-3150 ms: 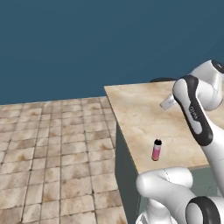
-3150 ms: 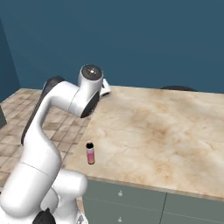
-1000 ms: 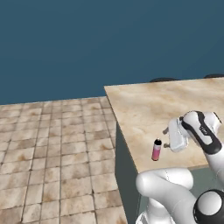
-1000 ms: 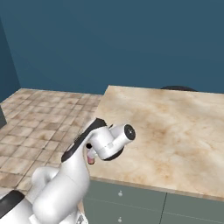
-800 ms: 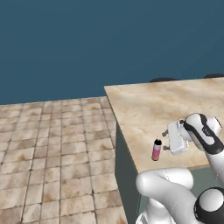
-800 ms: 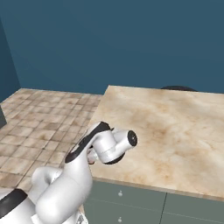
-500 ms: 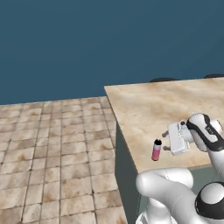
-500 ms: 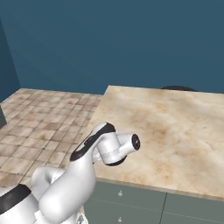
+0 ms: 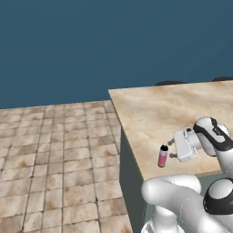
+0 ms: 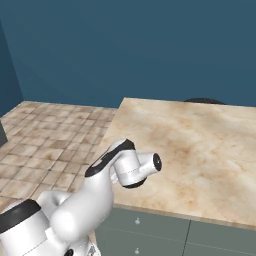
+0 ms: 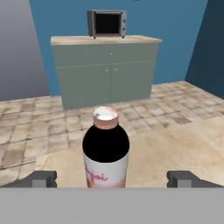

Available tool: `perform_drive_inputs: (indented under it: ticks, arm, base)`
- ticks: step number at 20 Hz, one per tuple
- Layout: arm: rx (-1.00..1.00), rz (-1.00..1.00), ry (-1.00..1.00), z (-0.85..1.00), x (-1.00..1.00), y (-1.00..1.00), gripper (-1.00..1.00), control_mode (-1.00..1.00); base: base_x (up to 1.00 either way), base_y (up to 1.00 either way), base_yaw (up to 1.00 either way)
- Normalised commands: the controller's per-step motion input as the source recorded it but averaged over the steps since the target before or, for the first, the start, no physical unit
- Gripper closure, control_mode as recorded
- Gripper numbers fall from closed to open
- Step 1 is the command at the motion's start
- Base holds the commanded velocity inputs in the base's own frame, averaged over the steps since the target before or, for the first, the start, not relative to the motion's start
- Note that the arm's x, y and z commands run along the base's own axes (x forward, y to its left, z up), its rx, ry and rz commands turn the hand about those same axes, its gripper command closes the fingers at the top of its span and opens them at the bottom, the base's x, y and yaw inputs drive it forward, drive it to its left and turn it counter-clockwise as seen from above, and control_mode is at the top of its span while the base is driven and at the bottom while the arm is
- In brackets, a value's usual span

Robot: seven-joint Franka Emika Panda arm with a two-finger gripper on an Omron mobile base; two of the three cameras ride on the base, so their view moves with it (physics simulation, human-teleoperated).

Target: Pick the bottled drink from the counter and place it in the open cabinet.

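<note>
The bottled drink (image 9: 163, 155) stands upright near the front left corner of the beige counter (image 9: 154, 109). It has a pink body and a light pinkish cap. My gripper (image 9: 171, 149) is level with it just to its right, pointing at it, open. In the hand view the bottled drink (image 11: 106, 153) rises close in the centre, and my open gripper (image 11: 113, 179) has one fingertip (image 11: 41, 178) wide of it on each side, not touching. In the right base view my own arm (image 10: 125, 170) hides the bottle on the counter (image 10: 200, 135). The open cabinet is out of view.
Beyond the counter's left edge lies tiled floor (image 9: 54, 150). Across the room a dark microwave (image 11: 107, 23) sits on a grey-green base unit (image 11: 105, 72) against the blue wall. Bare counter stretches back and right of the bottle.
My hand has eased a little lower and closer to the bottle over the last second. The jaws stay open and the bottle has not moved.
</note>
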Motion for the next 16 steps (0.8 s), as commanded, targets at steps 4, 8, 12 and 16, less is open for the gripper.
perform_drive_inputs:
  ticks: [4,8,12,16]
  arm:
    - [0.05,0.02,0.12,-0.35,0.0,0.0,-1.0,-1.0]
    - [0.04,0.01,0.05,-0.26,0.0,0.0,-1.0,-1.0]
    - [0.02,0.0,0.0,-0.2,0.0,0.0,-1.0,-1.0]
    - [0.01,0.0,0.0,-0.18,0.0,-0.03,-1.0,-1.0]
  base:
    - [0.0,0.0,0.0]
    - [0.0,0.0,0.0]
    - [0.0,0.0,0.0]
    - [0.0,0.0,0.0]
